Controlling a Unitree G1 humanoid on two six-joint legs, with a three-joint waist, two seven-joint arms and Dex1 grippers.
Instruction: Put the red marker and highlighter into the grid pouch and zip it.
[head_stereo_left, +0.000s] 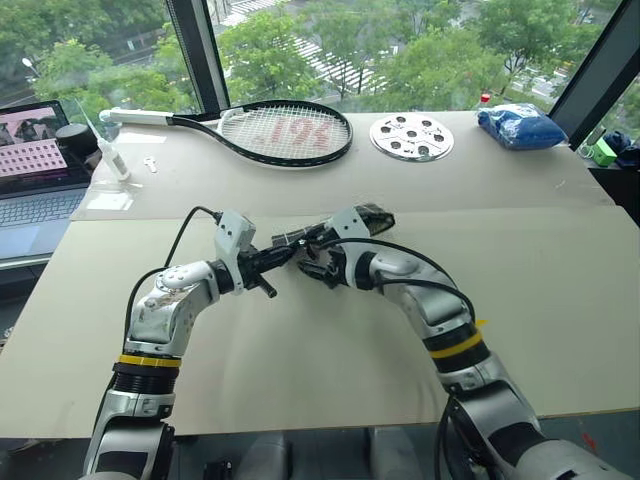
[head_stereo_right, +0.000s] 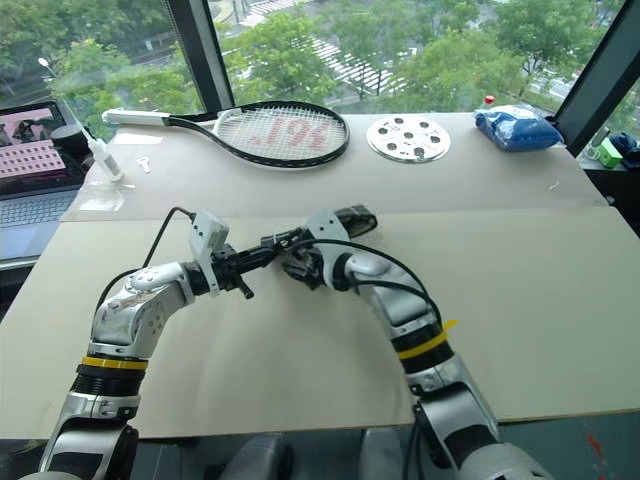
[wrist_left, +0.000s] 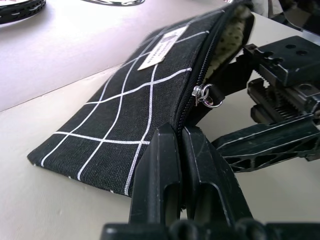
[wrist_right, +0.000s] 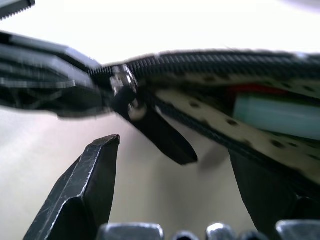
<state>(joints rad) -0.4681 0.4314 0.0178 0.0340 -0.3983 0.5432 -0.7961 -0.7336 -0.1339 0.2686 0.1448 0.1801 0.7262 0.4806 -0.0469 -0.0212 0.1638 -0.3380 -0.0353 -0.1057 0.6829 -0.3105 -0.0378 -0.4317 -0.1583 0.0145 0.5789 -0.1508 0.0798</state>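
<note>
Grid pouch (wrist_left: 135, 115): far end cut off by the left wrist view's edge; mostly hidden behind both claws in the head views.
Highlighter (wrist_right: 275, 116): pale green body partly visible inside the open mouth, remainder covered by lining.
Red marker (wrist_right: 250, 90): blurred red sliver only.
Laptop (head_stereo_left: 35, 170): cropped at the frame edge.

Silver jointed arms, yellow-and-black bands, looping black cables, ribbed black gripper fingers (wrist_left: 165, 175).
</note>
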